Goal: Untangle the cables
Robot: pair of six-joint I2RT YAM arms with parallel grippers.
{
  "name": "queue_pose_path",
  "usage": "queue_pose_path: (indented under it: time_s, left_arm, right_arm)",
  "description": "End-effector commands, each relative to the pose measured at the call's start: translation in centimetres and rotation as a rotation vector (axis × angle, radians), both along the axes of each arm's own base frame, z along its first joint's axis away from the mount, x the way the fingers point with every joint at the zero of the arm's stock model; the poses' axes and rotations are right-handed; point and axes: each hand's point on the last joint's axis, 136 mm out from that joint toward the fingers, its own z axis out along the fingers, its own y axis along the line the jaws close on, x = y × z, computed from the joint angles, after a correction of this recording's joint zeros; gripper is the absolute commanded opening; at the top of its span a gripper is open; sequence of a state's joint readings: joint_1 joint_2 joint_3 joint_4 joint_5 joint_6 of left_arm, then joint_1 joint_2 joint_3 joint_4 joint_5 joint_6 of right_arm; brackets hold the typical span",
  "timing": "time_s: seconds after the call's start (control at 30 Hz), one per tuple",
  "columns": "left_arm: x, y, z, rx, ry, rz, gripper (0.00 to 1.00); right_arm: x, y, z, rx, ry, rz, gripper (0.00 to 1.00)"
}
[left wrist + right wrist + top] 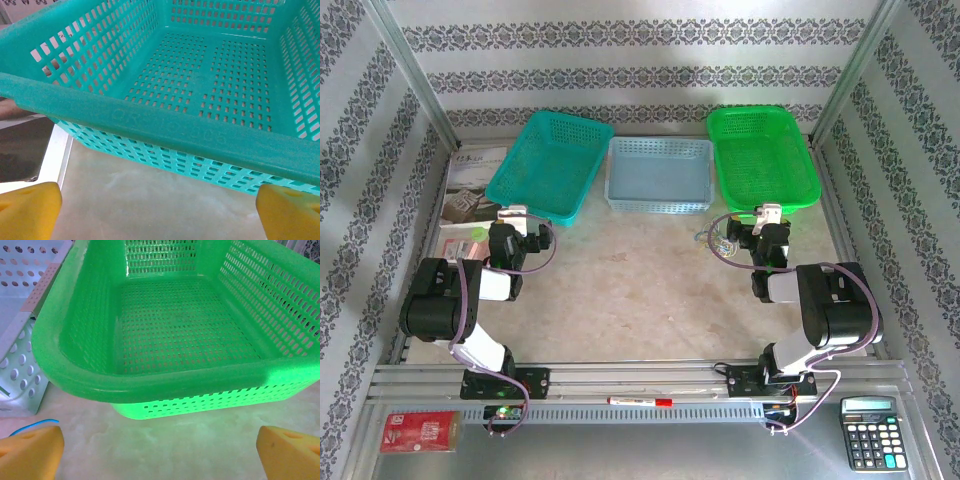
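Left wrist view has the left gripper (pixel 160 212) with its yellow fingers (pixel 30 210) spread wide and nothing between them, low over the table and facing the near rim of an empty teal basket (pixel 150 125). The right gripper (pixel 160 452) is likewise spread and empty, in front of an empty green basket (pixel 165 380), with a pale blue basket (pixel 20 365) to its left. A pale blue strand of the cables (pixel 35 424) curls beside the right gripper's left finger. From the top external camera, the cables (pixel 718 240) lie in a small tangle on the table just left of the right gripper (pixel 770 213), near the front corner of the green basket (pixel 760 150). The table (pixel 640 290) is pale, faintly marbled and smooth. Three baskets stand in a row at its far edge. Printed sheets (pixel 470 185) lie at the far left. Walls with grey ornamental stripes enclose it. A calculator (pixel 868 432), a red packet (pixel 418 430) and a red-and-white pen (pixel 640 401) sit at the near side.
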State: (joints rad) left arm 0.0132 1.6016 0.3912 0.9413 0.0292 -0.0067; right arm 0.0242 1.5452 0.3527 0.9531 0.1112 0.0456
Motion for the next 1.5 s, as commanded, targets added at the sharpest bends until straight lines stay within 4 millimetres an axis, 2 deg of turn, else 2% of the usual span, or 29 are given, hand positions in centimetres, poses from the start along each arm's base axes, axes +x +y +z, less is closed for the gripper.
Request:
queue_pose_path:
  time_s: [0.0,1.3,1.47]
  left_arm:
    - [0.0,-0.1,0.3,0.009,-0.009,-0.003,1.00]
    - [0.0,-0.2,0.3,0.007,-0.007,-0.006,1.00]
    - [-0.7,0.1,1.6,0.008,-0.057,0.015,1.00]
  right_arm:
    - [0.6,0.5,1.4,-0.001,-0.040,0.025,0.98]
    - [0.6,0.3,1.4,0.015,-0.040,0.027,0.98]
    - [0.1,-0.8,2.5,0.033,-0.060,-0.026,0.98]
